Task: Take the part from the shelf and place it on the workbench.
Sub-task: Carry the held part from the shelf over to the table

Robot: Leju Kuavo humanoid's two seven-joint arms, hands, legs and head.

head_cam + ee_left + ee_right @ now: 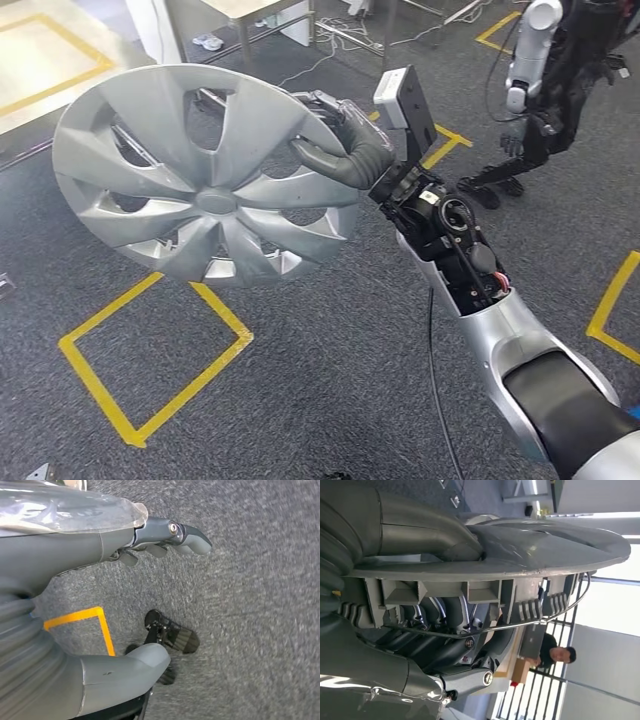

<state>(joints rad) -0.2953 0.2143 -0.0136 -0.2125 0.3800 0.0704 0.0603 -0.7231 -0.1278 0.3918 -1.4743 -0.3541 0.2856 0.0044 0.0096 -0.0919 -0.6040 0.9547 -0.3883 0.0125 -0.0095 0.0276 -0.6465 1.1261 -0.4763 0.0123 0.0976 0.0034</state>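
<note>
Right hand (343, 150) holds the part, a silver wheel cover (204, 175), by its rim: thumb over the front face, fingers behind. The right wrist view confirms this, with the rim edge (490, 567) clamped between thumb above and dark fingers (444, 650) on the ribbed back side. The cover sits in the air, out to the left of the holding hand, face tilted toward the head camera, well above the grey carpet floor (340, 380). Already off the shelf by the look of it; the step in hand is the carry.

Left hand (151, 535) hangs low over the carpet, fingers slightly curled and close together, holding nothing. So the right arm alone carries the load, and it's a wide disc held at one edge, likely to swing or sag.

The workbench shows at the upper left, light-topped with yellow tape on it. Around: yellow tape square (151, 370) on the floor under the cover, another robot (540, 90) standing far right, table legs and cables at the top. A person (556, 655) sits beyond a railing in the right wrist view.
</note>
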